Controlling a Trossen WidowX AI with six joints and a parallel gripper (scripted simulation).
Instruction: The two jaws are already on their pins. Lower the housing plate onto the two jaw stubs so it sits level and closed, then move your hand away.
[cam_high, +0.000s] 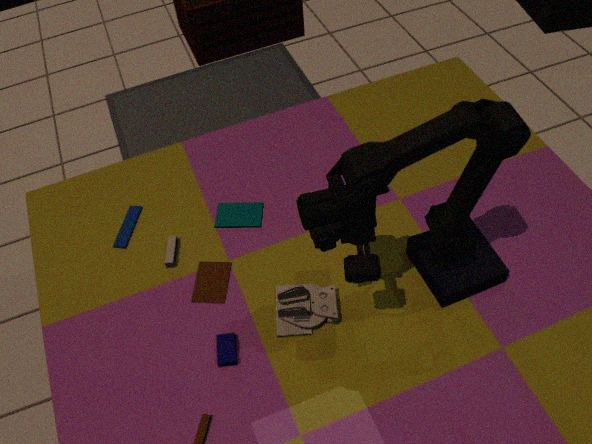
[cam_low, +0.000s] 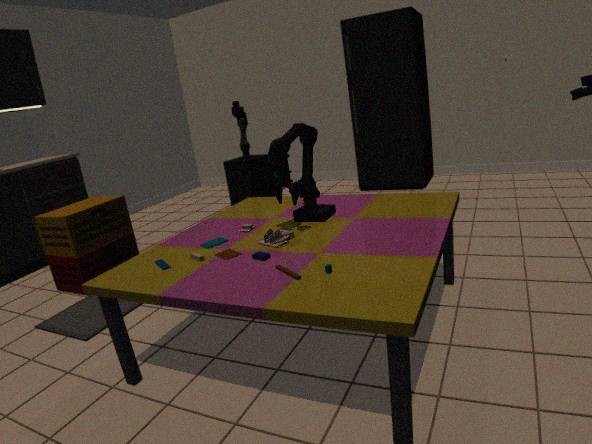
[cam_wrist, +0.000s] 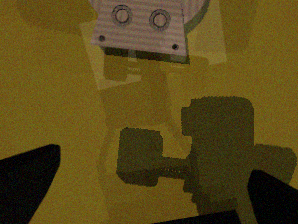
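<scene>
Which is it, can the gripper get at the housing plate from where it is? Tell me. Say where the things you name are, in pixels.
Probably yes: the gripper (cam_high: 362, 270) (cam_low: 287, 200) (cam_wrist: 155, 166) hangs open beside the housing plate (cam_high: 325, 300) (cam_wrist: 141, 30), holding nothing, and nothing visible stands between them.

1. Top: high above the black metal gripper (cam_high: 363, 267) (cam_low: 287, 200) (cam_wrist: 154, 167), tilted down.
2. Exterior: beyond the tabletop's edge, farthest from the fingers, facing them across it.
3. Wrist: closest, just behind the fingers, facing down; all three share the pale plate assembly (cam_high: 307, 310) (cam_low: 277, 238) (cam_wrist: 142, 25).
</scene>
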